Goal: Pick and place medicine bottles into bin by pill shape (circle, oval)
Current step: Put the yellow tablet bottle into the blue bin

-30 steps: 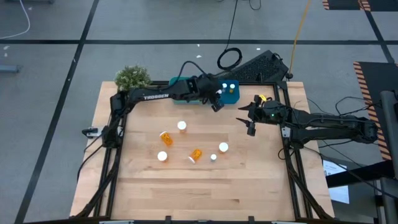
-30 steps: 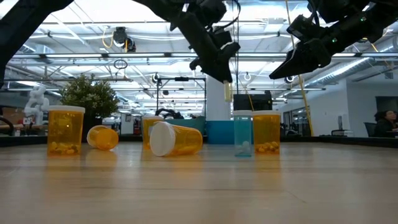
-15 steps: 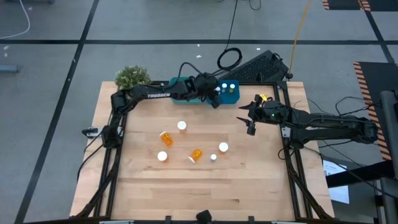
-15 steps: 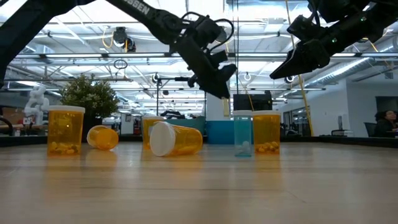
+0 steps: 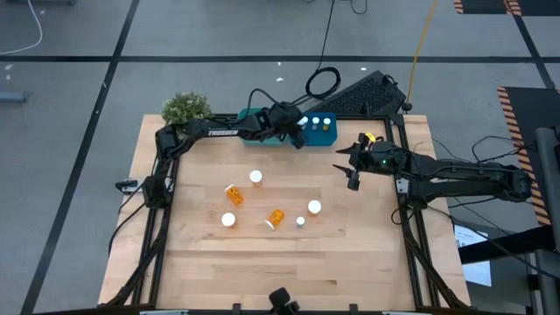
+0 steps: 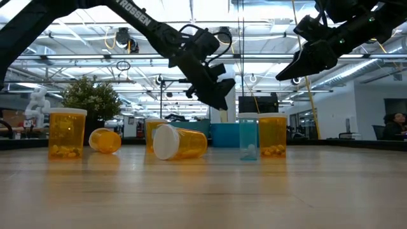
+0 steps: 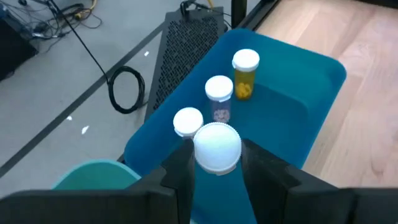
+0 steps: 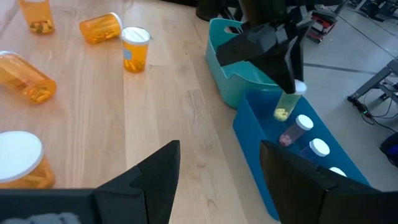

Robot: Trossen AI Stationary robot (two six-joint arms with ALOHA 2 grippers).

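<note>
Left wrist view hides most of the bottle (image 7: 217, 147) we hold; we see only its white cap between our left gripper (image 7: 217, 163) fingers, which are clamped on it above the blue bin (image 7: 292, 118). That bin holds three upright bottles (image 7: 219, 96). A teal bin (image 8: 239, 78) sits beside it. Our right gripper (image 5: 351, 166) hangs spread open and empty over the table (image 5: 350, 254), where five orange bottles (image 5: 232, 193) remain, two on their sides.

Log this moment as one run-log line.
left gripper: shut on medicine bottle, above blue bin | right gripper: open, hovering right of table center | loose bottles: on table
</note>
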